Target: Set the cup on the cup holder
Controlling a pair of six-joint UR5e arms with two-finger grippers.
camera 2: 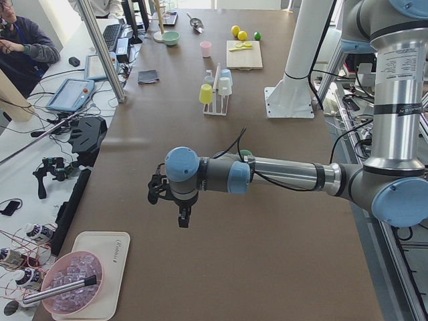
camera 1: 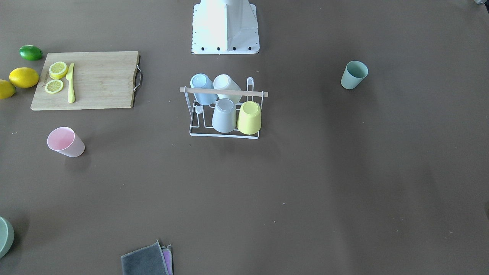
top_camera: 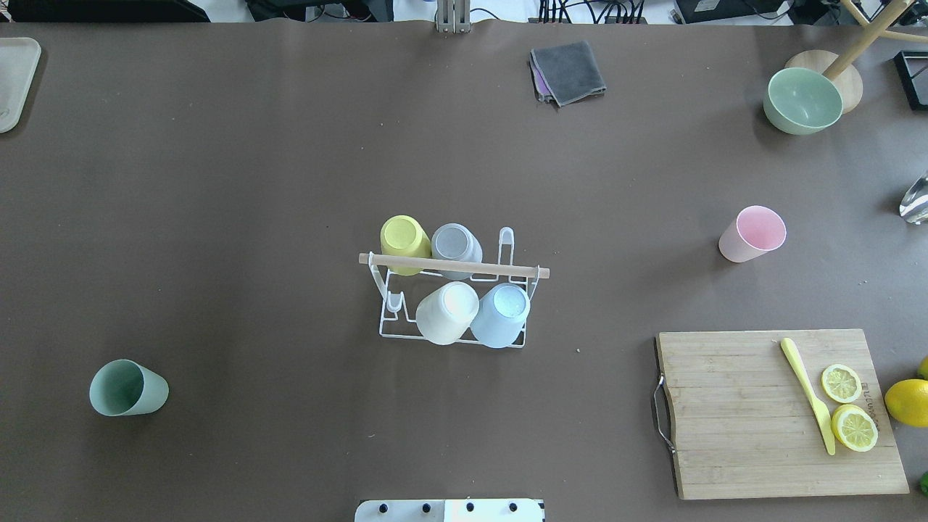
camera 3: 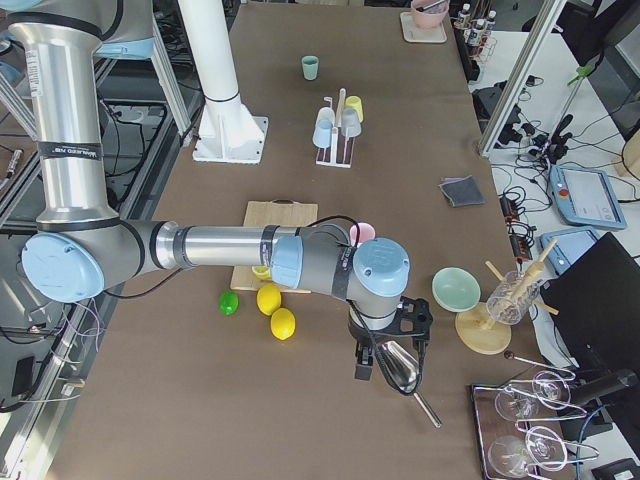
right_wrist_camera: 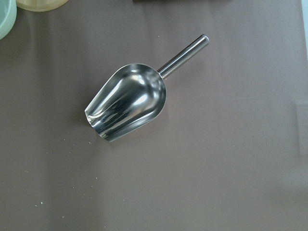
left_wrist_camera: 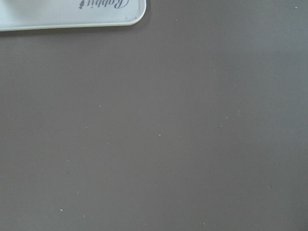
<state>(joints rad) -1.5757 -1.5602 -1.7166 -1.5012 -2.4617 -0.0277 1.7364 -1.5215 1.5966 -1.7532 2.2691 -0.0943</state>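
Note:
The white wire cup holder [camera 1: 223,92] with a wooden rod stands mid-table [top_camera: 453,266]. Blue, white, grey and yellow cups hang upside down on its prongs. A pink cup [top_camera: 752,233] stands loose on the table's right side [camera 1: 65,142]. A green cup [top_camera: 128,388] stands loose on the left side [camera 1: 354,75]. My left gripper [camera 2: 182,214] hangs over bare table near the left end, far from the holder. My right gripper [camera 3: 385,365] hangs over a metal scoop [right_wrist_camera: 127,101] at the right end. Whether either gripper is open or shut cannot be told.
A wooden cutting board [top_camera: 739,413] with lemon slices and a yellow knife lies at the right. Whole lemons [camera 1: 23,77] and a lime [camera 1: 30,52] lie beside it. A green bowl [top_camera: 802,100], a grey cloth [top_camera: 569,71] and a white tray [left_wrist_camera: 72,12] also show.

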